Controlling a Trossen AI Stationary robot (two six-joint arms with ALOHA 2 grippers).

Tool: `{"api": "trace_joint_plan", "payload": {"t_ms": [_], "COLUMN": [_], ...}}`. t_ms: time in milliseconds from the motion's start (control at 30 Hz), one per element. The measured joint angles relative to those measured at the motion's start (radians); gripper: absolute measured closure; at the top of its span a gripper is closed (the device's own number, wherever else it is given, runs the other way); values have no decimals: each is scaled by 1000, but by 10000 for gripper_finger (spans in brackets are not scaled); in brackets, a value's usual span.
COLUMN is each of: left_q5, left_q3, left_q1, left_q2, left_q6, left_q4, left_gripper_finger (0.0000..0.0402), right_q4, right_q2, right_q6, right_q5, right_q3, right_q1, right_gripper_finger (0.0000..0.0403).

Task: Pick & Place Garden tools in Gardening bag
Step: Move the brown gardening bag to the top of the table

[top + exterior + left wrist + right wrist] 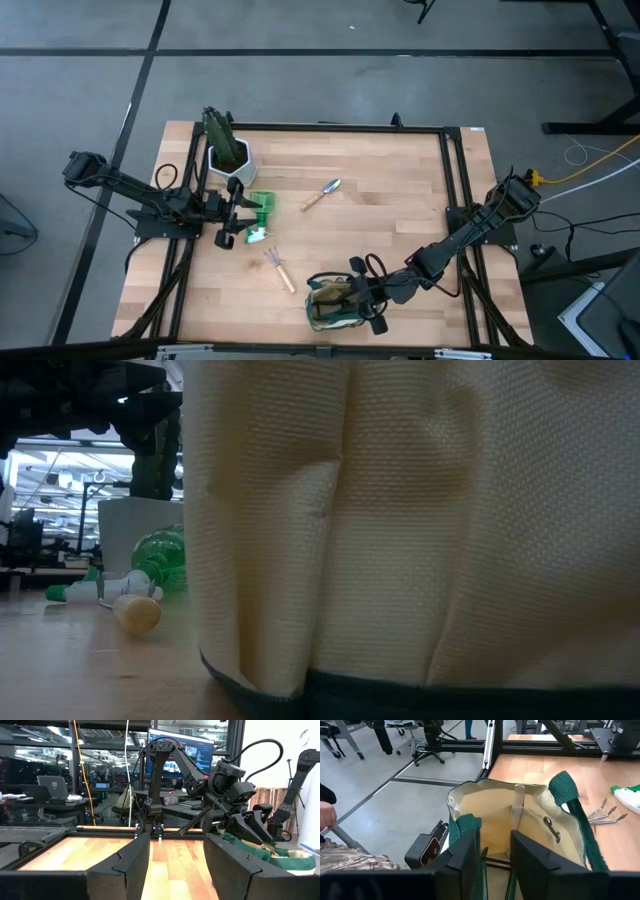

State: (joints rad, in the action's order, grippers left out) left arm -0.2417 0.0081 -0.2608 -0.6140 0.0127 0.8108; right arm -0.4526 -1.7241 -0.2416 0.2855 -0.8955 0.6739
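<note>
Your right gripper [492, 851] hangs over the beige, green-trimmed gardening bag [335, 300], fingers parted and holding nothing — the bag's pale interior shows only a metal clip [551, 828]. Beyond the bag lie the rake [277, 266], trowel [322, 194] and green-and-white item [259, 218]; your left gripper [233, 211] waits partly open beside that item.

The wooden table [400, 200] holds a white pot [230, 160] with a cactus (at the back left), a green-and-white item [260, 215] just beside it, a trowel [322, 194] near the middle, a little rake [279, 269], and the bag [335, 300] at the front edge.
</note>
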Motion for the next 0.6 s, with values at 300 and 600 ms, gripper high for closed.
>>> {"api": "trace_joint_plan", "payload": {"t_ms": [300,600], "left_q5": [0,0], "left_q3": [0,0], "left_q1": [0,0], "left_q2": [0,0], "left_q6": [0,0], "left_q4": [0,0], "left_gripper_finger": [219,219], "right_q4": [-45,-122], "right_q2": [0,4], "right_q6": [48,109], "right_q5": [-117,-165], "right_q3": [0,-3], "right_q1": [0,0], "right_gripper_finger": [272,272]}}
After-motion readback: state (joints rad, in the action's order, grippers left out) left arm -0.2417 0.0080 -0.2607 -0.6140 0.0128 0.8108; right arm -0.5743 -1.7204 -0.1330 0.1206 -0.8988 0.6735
